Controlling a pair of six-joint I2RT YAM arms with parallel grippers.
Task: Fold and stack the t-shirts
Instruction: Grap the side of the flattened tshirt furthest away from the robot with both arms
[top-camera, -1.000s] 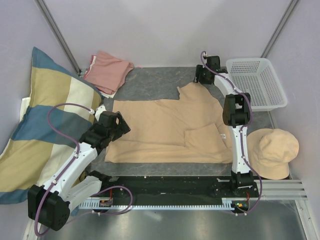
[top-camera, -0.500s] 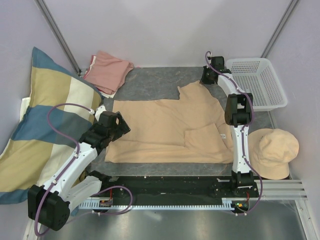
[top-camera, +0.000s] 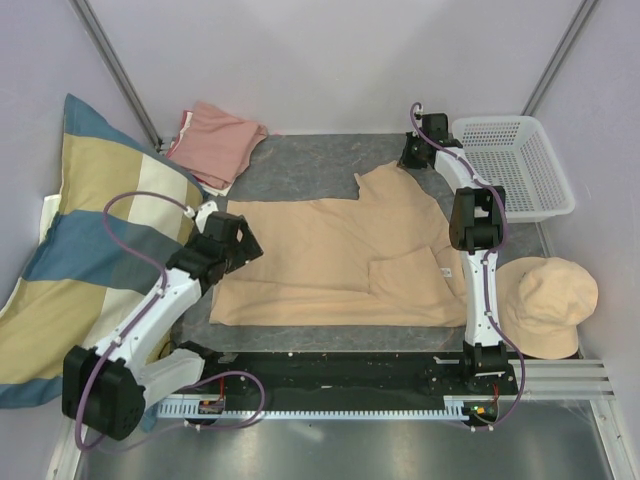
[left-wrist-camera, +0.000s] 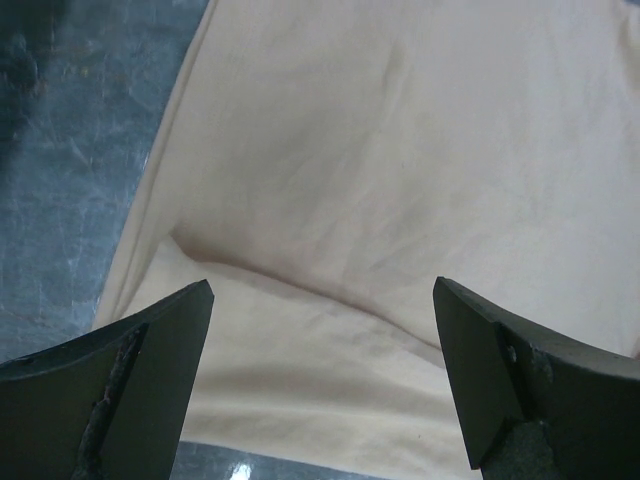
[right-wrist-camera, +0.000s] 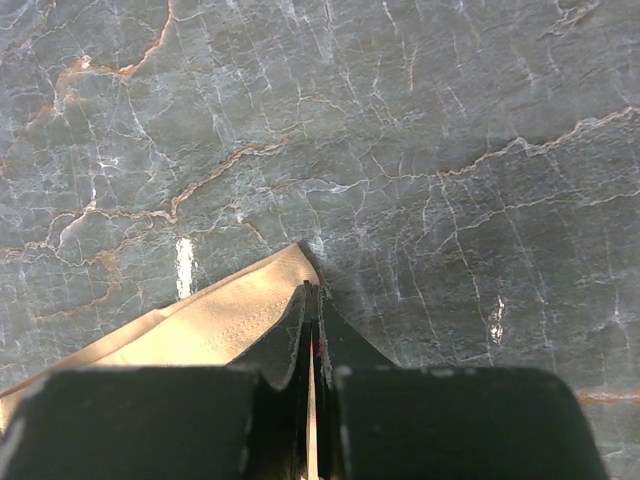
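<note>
Item 1: tan t-shirt (top-camera: 330, 250). It is spread flat on the grey marbled mat (top-camera: 300, 165) at the middle of the table, with one part folded over on the right, near side.

Item 2: pink t-shirt (top-camera: 215, 140). It is bunched at the far left, well apart from item 1 and beside the striped pillow (top-camera: 90, 230).

Item 3: left gripper (left-wrist-camera: 322, 284). The jaws are held wide apart above the left edge of the tan t-shirt; nothing is gripped.

Item 4: right gripper (right-wrist-camera: 312, 290). The jaws are pressed together on the pointed far right corner of the tan t-shirt, low against the mat.

Item 5: white basket (top-camera: 515, 165), far right. Beige hat (top-camera: 545, 300), near right.
</note>
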